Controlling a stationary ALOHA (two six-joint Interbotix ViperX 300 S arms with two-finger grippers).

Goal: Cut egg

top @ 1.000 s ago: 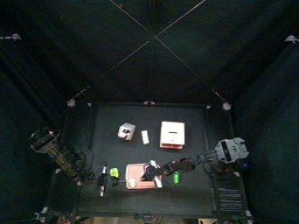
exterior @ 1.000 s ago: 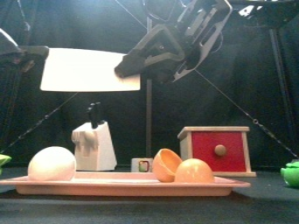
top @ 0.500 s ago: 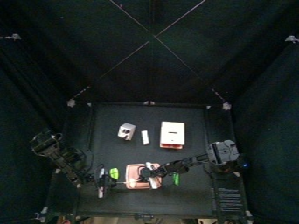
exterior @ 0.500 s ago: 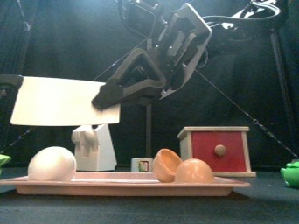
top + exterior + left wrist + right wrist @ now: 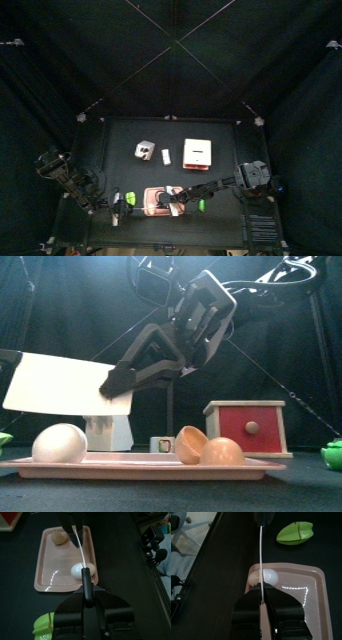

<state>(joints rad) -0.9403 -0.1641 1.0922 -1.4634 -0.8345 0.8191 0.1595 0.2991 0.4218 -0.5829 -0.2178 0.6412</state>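
The egg [image 5: 59, 443] is a whitish lump at the left end of the salmon-pink board [image 5: 134, 466]; it also shows in both wrist views [image 5: 77, 571] [image 5: 270, 577]. My right gripper [image 5: 114, 384] [image 5: 261, 587] reaches in from the right and is shut on a knife. Its broad white blade [image 5: 60, 386] hangs above the egg without touching it. In the right wrist view the blade is edge-on [image 5: 261, 552], running over the egg. My left gripper [image 5: 85, 574] has its jaws together, with the tip at the egg.
Two tan rounded pieces [image 5: 207, 446] lie on the board's right part. Behind the board stand a red box [image 5: 247, 426] and a white block [image 5: 107, 426]. Green objects [image 5: 298, 532] [image 5: 41, 624] lie on the table off both ends of the board.
The right arm has carried the knife leftwards and down, from high above the board to just above the egg. The egg and the tan pieces have not moved.
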